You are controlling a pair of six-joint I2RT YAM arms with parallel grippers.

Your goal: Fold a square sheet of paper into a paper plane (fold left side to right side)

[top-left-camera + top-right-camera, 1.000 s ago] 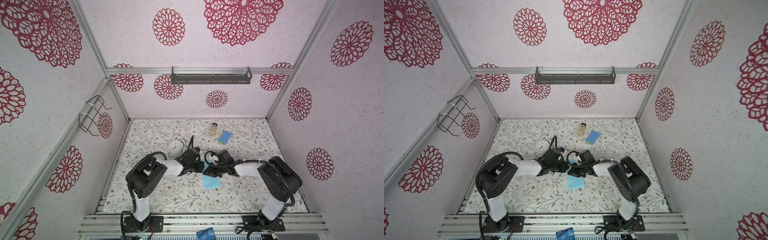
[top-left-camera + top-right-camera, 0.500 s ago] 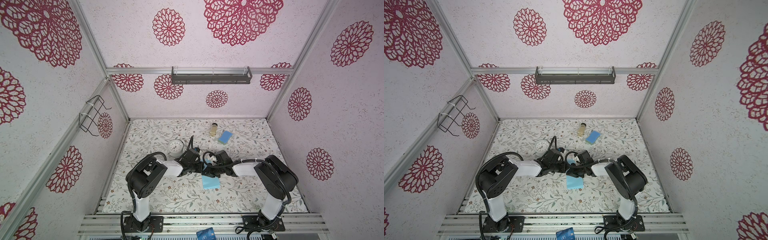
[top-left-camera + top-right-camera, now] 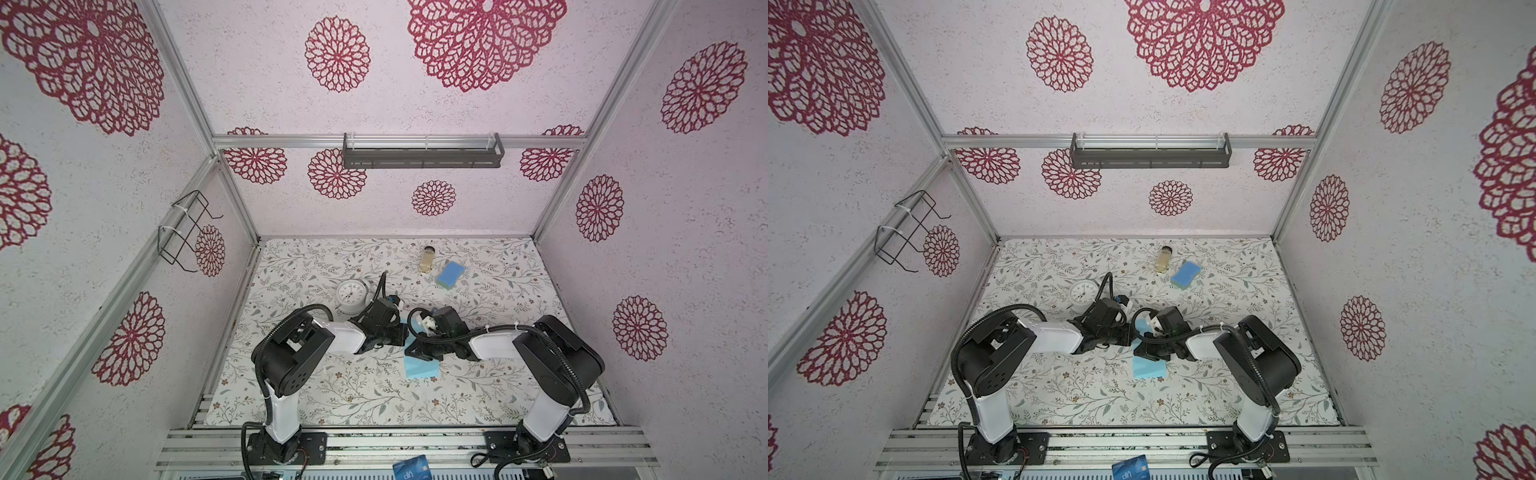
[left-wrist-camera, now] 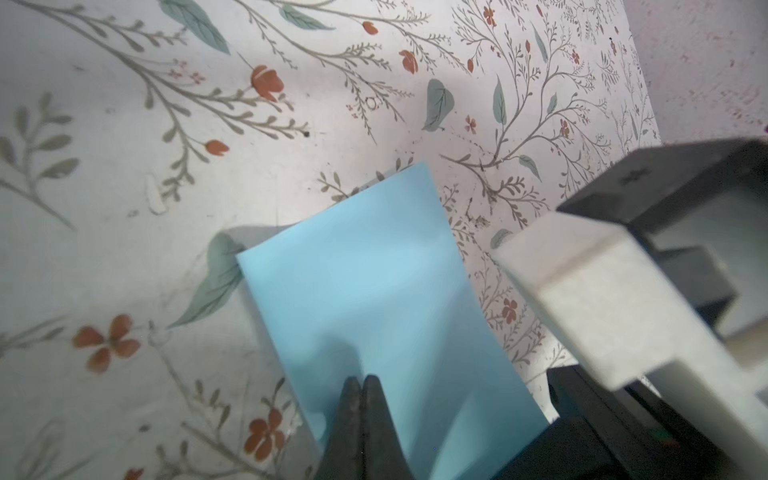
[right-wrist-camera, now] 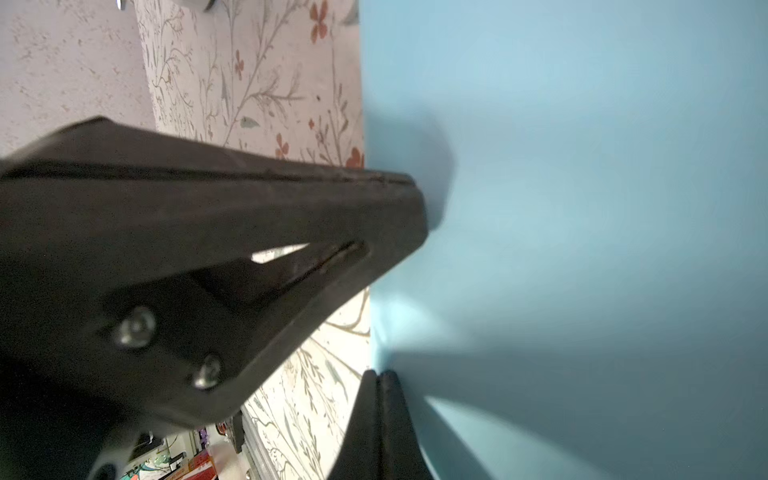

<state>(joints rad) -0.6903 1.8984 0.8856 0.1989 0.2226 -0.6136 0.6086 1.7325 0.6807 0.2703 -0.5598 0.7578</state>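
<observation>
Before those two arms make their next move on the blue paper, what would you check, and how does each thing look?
1. Left hand shut, over the paper: ok.
2. Right hand shut, at the paper's edge: ok.
3. Paper lying flat on the mat: not ok; one long edge casts a shadow and looks lifted.
4. Edges lined up after folding: cannot tell; the layers do not show.
5. Clock and sponge apart from the paper: ok.
</observation>
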